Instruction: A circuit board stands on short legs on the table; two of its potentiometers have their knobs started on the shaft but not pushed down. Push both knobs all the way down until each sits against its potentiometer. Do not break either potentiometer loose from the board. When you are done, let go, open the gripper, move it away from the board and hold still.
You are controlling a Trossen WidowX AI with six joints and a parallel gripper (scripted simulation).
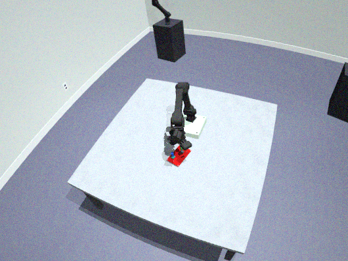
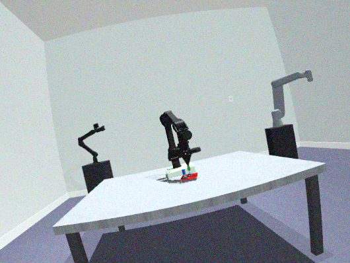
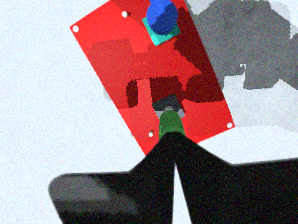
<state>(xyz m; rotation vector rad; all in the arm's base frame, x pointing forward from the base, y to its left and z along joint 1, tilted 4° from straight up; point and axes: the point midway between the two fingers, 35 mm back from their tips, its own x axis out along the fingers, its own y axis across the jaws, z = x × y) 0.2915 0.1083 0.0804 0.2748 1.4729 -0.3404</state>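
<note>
A red circuit board (image 1: 179,162) (image 2: 193,176) (image 3: 111,65) stands on the table. A blue knob (image 1: 172,154) (image 2: 183,172) (image 3: 162,16) is upright over a teal potentiometer (image 3: 158,38) at one end. A green knob (image 2: 189,168) (image 3: 171,124) stands over a dark potentiometer (image 3: 167,103) near the other end; a bit of grey shaft or collar shows beside it. My gripper (image 2: 189,164) (image 3: 172,138) is shut and empty, its joined fingertips at the top of the green knob, seemingly touching it; the fingers hide part of the knob. Whether either knob sits against its potentiometer I cannot tell.
A pale green-white slab (image 1: 197,127) (image 2: 175,172) lies behind the board beside my arm's base. The grey-white table (image 1: 217,183) (image 2: 231,178) carries both. Other arms stand on black pedestals (image 1: 170,40) (image 2: 281,142) away from the table.
</note>
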